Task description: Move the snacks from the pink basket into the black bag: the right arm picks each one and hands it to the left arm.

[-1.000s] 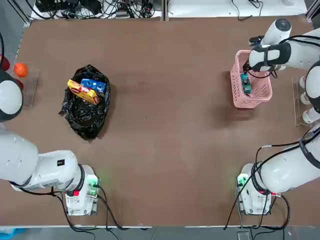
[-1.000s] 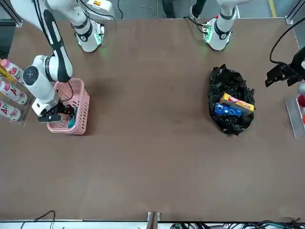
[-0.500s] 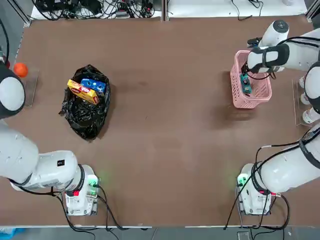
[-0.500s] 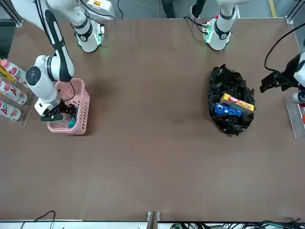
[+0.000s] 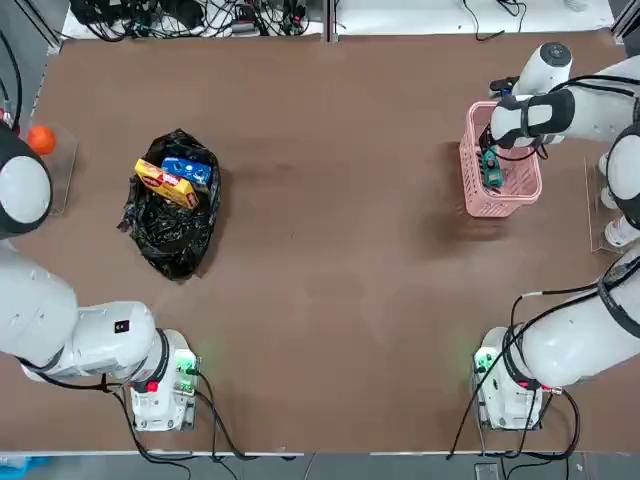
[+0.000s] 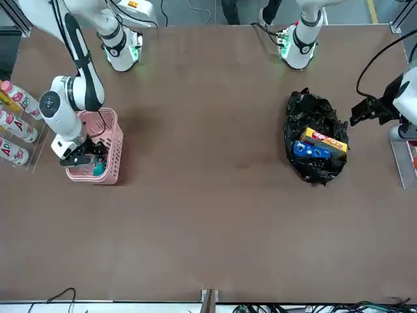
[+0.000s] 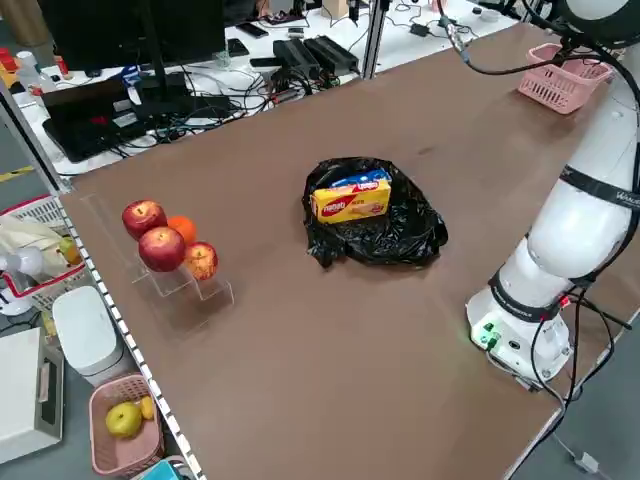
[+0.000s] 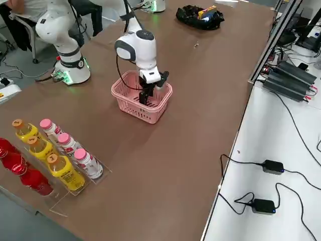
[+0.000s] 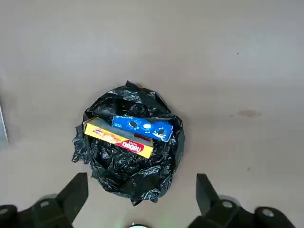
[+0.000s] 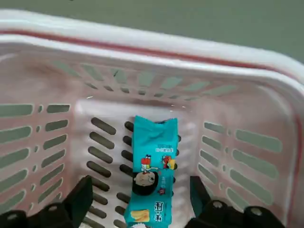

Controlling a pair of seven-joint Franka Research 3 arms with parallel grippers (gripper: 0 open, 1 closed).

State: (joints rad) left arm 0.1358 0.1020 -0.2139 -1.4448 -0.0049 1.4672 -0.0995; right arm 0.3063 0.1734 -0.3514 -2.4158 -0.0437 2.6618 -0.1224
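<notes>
The pink basket (image 5: 470, 175) stands at the table's far right. One teal snack (image 10: 154, 166) lies flat on its floor. My right gripper (image 10: 140, 186) reaches down inside the basket and is open, one finger on each side of the teal packet without touching it. The black bag (image 5: 170, 235) lies at the left, with a blue snack (image 5: 187, 170) and a yellow snack (image 5: 165, 183) resting in its mouth. My left gripper (image 9: 141, 179) hovers well above the bag (image 9: 128, 175), wide open and holding nothing.
A clear rack of bottles (image 8: 55, 155) stands beyond the basket at the right edge. Apples and an orange (image 7: 165, 245) sit on a clear stand at the left edge. Cables (image 5: 190, 15) run along the far edge. Both arm bases (image 5: 160, 385) are at the near edge.
My right gripper has shifted slightly inside the basket, over the teal packet. My left gripper has drifted toward the black bag. The packets have not moved.
</notes>
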